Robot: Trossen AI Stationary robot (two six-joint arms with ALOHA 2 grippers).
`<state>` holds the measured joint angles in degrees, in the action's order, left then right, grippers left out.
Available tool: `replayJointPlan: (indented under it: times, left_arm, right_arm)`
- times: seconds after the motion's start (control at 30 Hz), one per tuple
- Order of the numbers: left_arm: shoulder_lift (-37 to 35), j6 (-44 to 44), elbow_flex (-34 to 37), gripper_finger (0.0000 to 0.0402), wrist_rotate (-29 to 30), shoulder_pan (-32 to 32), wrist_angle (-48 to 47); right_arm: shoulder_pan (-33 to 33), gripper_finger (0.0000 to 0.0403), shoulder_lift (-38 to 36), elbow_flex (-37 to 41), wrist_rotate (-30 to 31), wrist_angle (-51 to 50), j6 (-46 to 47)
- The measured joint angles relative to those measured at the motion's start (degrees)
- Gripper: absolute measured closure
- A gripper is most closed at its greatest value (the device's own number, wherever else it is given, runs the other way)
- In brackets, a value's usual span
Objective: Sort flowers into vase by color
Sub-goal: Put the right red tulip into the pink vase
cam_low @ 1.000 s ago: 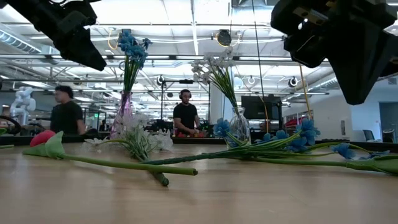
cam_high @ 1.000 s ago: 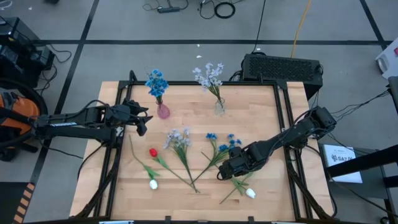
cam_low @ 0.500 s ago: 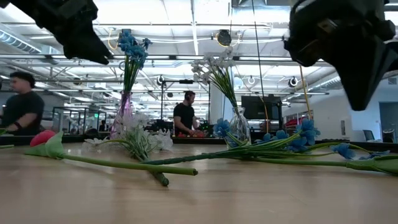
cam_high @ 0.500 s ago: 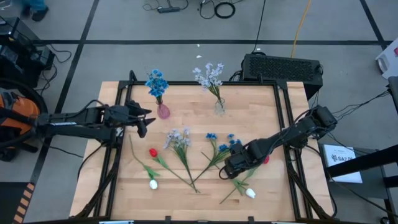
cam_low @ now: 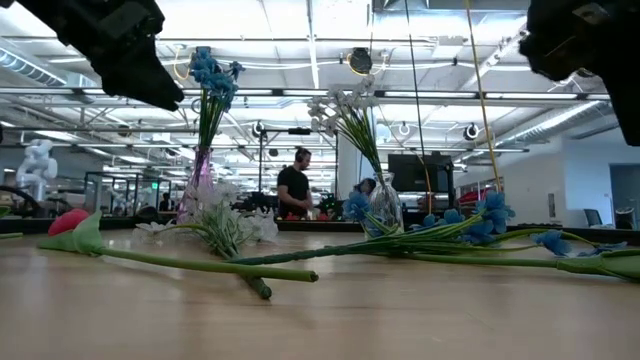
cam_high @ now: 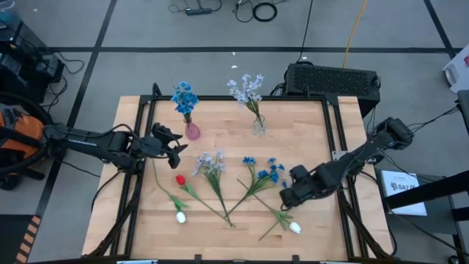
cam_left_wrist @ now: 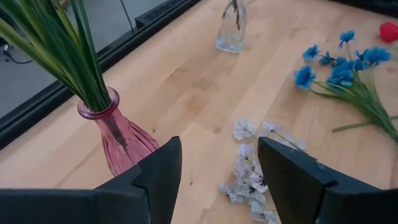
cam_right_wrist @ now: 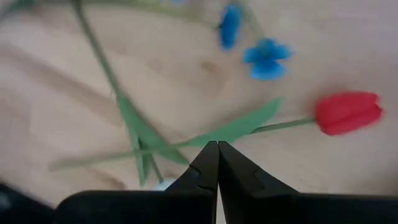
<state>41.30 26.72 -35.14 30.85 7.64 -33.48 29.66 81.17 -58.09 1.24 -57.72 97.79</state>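
Loose flowers lie flat on the table: a lavender-white spray [cam_high: 211, 165], blue clusters [cam_high: 264, 172], a red tulip [cam_high: 180, 180] and two white tulips [cam_high: 180, 217] [cam_high: 294, 228]. Another red tulip [cam_right_wrist: 348, 112] shows only in the wrist views. A pink vase [cam_high: 192, 130] holds blue flowers, and a clear vase [cam_high: 258, 125] holds lavender-white ones. My left gripper [cam_high: 177, 147] hangs open near the pink vase [cam_left_wrist: 115, 134], above the table. My right gripper [cam_high: 287, 196] is shut and empty above the second red tulip's stem [cam_right_wrist: 205, 137], right of the blue clusters.
A black metal frame [cam_high: 333, 139] runs along the table's edges. A dark box [cam_high: 333, 77] sits beyond the far right corner. Bare wood shows along the near edge [cam_high: 220, 242]. A person [cam_low: 298, 190] stands in the room behind the table.
My right gripper has moved toward the table's right edge, away from the blue clusters. My left gripper has shifted a little toward the right and near, toward the lavender-white spray. The flowers have stayed where they were.
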Motion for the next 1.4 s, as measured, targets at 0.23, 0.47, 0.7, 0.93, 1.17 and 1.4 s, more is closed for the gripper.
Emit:
replayJointPlan:
  times: [0.23,0.47,0.7,0.93,1.17,1.4]
  left_arm:
    - [0.03,-0.03,-0.02,0.0185,0.97,0.00,0.03]
    - [0.04,-2.19,-0.02,0.0185,0.96,0.00,0.00]
    - [0.04,-11.25,-0.02,0.0185,0.95,0.00,0.01]
    - [0.04,-14.09,-0.02,0.0185,0.95,0.00,0.01]
    - [0.04,-14.10,-0.02,0.0185,0.95,0.00,0.01]
    - [0.04,-14.12,-0.02,0.0185,0.95,0.00,0.01]
  right_arm:
    - [3.08,0.0403,0.12,0.02,0.60,-4.19,19.06]
    - [4.85,0.0376,4.01,0.04,-1.53,-4.36,34.25]
    - [3.35,0.0311,9.60,0.07,-2.77,-2.82,36.54]
    - [1.77,0.0264,15.20,0.07,-3.65,1.98,36.60]
    - [1.52,0.0269,20.63,-0.07,-6.12,6.84,36.52]
    - [1.41,0.0356,23.27,-0.24,-6.07,9.23,35.67]
